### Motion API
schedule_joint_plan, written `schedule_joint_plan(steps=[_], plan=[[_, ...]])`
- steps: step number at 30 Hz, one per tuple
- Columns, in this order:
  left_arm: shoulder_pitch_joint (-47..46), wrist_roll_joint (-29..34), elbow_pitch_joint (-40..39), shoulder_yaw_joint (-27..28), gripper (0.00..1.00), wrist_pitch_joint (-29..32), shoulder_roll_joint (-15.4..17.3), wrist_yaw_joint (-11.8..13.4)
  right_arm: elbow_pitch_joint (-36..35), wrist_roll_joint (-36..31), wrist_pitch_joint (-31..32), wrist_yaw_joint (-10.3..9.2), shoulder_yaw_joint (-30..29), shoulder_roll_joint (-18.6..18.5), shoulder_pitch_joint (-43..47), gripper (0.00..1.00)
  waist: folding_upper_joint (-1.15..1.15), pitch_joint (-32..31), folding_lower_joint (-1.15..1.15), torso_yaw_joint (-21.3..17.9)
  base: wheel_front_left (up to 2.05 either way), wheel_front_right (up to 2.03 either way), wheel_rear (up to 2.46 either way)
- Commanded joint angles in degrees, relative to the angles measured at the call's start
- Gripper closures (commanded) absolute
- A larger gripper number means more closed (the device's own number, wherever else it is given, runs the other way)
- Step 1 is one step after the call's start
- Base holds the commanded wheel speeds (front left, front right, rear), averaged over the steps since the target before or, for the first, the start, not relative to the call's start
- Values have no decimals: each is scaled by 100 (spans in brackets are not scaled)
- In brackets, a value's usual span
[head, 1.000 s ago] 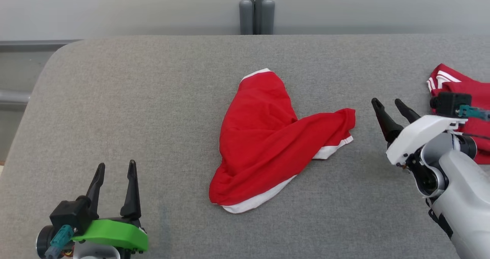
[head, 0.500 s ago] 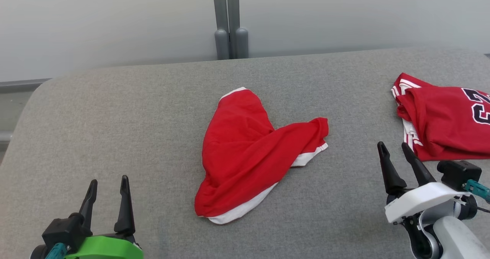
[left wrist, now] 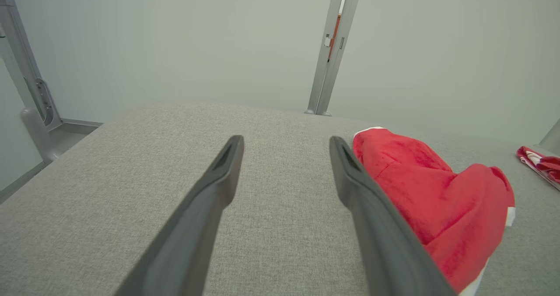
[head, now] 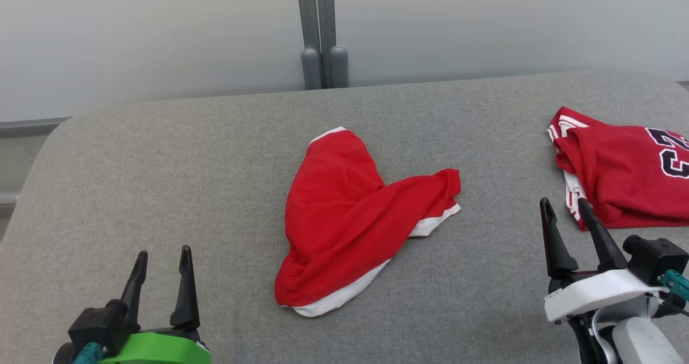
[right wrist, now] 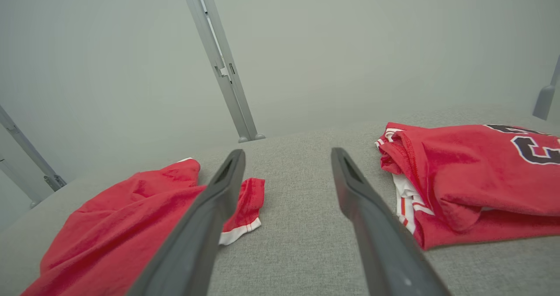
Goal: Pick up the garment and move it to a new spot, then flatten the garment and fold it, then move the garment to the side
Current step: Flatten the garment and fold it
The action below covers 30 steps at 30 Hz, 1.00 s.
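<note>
Head view: garment (head: 350,218), red w/ white trim, lies crumpled mid-table (head: 161,154), apart from both grippers. Left gripper (head: 163,252) sits near-left, right gripper (head: 564,202) near-right. Fingers wide on both, nothing held. Right wrist view adds bare strip of table betw. garment and red jersey (right wrist: 472,173), which has a dark numeral. Left wrist view: garment partly hidden behind one finger. Open room: broad bare cloth left of garment out to rounded corner. Grey post (head: 321,30) stands behind far edge.
</note>
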Motion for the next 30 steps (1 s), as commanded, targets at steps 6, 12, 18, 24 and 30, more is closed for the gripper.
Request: schedule_joint_plan(steps=[6, 12, 18, 24, 30], plan=[[113, 150, -131, 144, 0, -25, -89, -73, -97, -166, -14, 3, -69, 30, 48, 0, 0, -38, 0, 47, 0, 0, 0], [140, 199, -118, 208, 0, -23, -142, -135, -73, -207, -14, 3, -5, 38, 25, 0, 0, -38, 0, 56, 0, 0, 0], [157, 252, -69, 240, 0, -23, -174, -188, 7, -205, -14, 3, 19, 7, 12, 0, 0, -42, 0, 64, 0, 0, 0], [141, 276, -23, 243, 0, -23, -196, -229, 77, -217, -15, 3, -1, -33, 59, 0, 0, -52, 0, 151, 0, 0, 0], [138, 294, 53, 154, 0, -18, -188, -311, 131, -230, -15, 3, 50, -46, 0, 0, 0, -29, 0, 204, 0, 0, 0]])
